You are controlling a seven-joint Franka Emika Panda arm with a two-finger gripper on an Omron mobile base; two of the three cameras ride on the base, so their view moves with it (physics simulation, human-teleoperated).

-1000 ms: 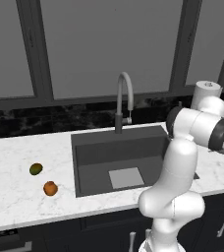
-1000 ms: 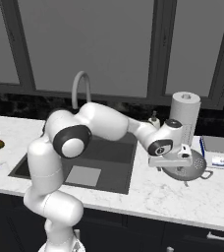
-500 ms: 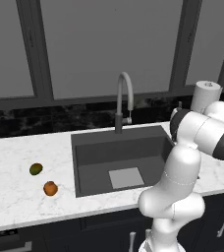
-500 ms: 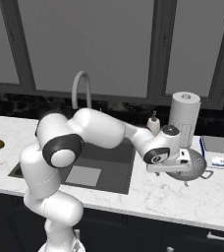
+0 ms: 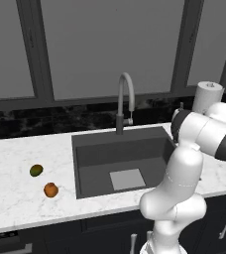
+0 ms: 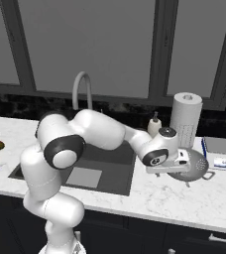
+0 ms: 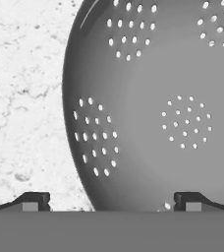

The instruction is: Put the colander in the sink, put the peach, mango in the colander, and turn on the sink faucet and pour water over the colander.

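Colander [image 7: 158,108]: round grey perforated bowl w/ hole clusters, on marble counter [image 7: 20,98]; hand [image 7: 111,201] spread wide.

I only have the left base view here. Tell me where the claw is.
Observer: The claw hovers open over the colander, one finger on each side of its near rim.
Operator: Say where that colander sits.
Observer: On the counter right of the sink, in front of the paper towel roll.
Operator: Report what's inside it.
Observer: Nothing; the hand view shows a bare perforated bowl.
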